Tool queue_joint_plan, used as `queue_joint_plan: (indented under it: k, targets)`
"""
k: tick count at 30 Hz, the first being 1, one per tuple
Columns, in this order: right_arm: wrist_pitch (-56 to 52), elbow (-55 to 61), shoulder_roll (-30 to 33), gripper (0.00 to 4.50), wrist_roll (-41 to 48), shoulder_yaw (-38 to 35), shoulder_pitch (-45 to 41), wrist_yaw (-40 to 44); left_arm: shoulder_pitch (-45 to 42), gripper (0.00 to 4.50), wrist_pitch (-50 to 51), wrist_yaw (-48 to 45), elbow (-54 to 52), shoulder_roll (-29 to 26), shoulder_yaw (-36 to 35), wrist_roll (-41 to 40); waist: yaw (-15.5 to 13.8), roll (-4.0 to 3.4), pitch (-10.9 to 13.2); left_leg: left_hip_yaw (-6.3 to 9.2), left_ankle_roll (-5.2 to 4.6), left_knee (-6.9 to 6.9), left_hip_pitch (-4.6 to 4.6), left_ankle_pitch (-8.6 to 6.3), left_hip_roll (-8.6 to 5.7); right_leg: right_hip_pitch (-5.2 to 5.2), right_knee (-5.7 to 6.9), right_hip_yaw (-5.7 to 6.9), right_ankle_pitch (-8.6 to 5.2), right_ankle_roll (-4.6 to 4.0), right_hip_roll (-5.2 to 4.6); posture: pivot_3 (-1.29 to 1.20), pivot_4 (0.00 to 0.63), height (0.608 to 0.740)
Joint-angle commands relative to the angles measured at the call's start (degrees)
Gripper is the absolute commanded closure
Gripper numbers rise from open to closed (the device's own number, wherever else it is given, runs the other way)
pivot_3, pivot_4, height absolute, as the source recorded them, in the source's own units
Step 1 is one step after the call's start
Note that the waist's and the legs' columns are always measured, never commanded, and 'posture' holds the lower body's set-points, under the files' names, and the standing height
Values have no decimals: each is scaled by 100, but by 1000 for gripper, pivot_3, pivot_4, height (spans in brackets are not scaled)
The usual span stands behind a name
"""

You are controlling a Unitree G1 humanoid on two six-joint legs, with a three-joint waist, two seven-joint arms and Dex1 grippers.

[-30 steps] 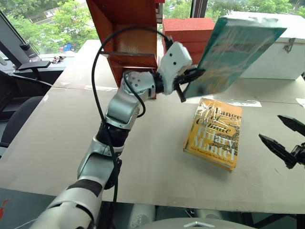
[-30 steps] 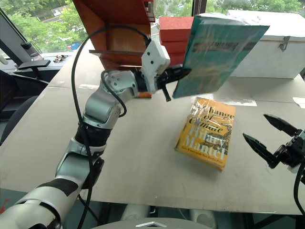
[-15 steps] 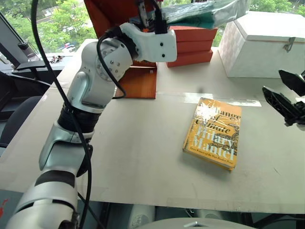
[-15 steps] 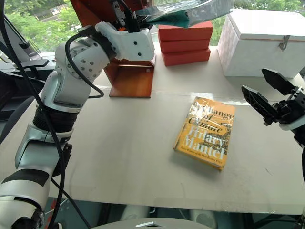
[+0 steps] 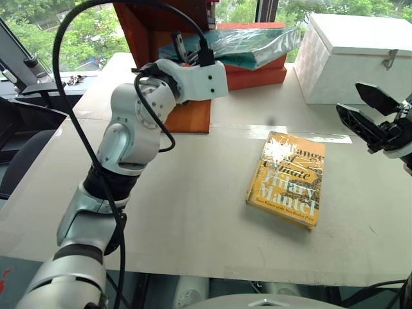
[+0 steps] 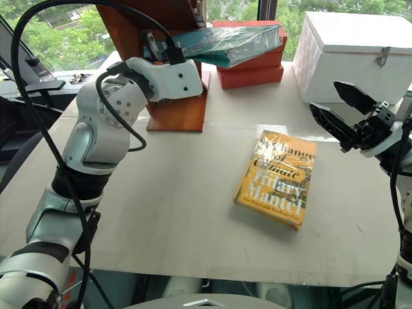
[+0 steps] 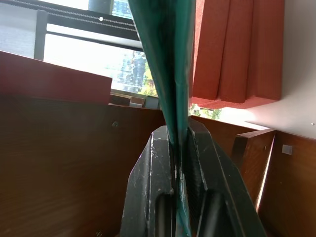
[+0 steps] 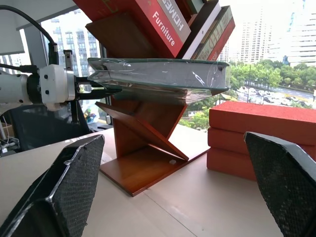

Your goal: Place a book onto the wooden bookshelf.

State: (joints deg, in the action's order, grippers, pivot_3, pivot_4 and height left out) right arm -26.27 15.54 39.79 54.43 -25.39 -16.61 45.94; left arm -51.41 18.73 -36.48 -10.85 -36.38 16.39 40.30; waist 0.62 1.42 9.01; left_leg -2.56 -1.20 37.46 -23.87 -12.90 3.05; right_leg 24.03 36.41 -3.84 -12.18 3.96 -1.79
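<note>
Count, taken relative to the wooden bookshelf [image 6: 174, 96]:

- Bookshelves: one.
- Books leaning on its upper shelf: at least three spines show [image 8: 197, 24]; the exact total cannot be told.
- Teal book [image 6: 225, 44] held level just beside the bookshelf: one.
- Yellow-orange book [image 6: 277, 177] lying flat on the table [image 6: 161, 212], well apart from the bookshelf: one.
- Red-orange bricks [image 6: 254, 64] stacked beside the bookshelf: three.
- White box [image 6: 351, 55] beyond the bricks: one.
- Grippers: two, the left gripper [image 8: 106, 90] at the bookshelf and the right gripper [image 6: 340, 114] well apart.
</note>
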Motion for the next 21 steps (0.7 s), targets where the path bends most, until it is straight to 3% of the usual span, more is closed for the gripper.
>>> queue_joint_plan:
  k: [1, 9, 14, 21]
  targets:
    - [34, 116, 88, 0, 15, -131, -51, 42, -34, 4450, 252, 393, -39, -235, -137, 836, 20, 0, 0, 0, 0, 0, 1, 0, 0, 0, 1, 0, 0, 0, 1, 0, 150, 720]
    - [76, 149, 60, 0, -46, -149, 5, 55, 200, 4450, 989, 340, -277, 87, -152, 1529, 3, 2, 1, 1, 0, 7, 2, 0, 0, 3, 15, -1, 0, 0, 1, 0, 150, 720]
    - [97, 137, 49, 0, -76, -135, -24, 60, 275, 4450, 1390, -54, -215, 69, 168, 2610, 16, 2, 1, 1, 0, 7, 2, 0, 0, 3, 15, -1, 0, -1, 2, 0, 150, 720]
    - [122, 112, 34, 0, -112, -133, -113, 46, 180, 4450, 1759, -278, -53, 395, 82, 3083, 52, 2, 1, 0, 0, 7, 2, 0, 2, 9, 23, -3, -1, -2, 5, 0, 150, 720]
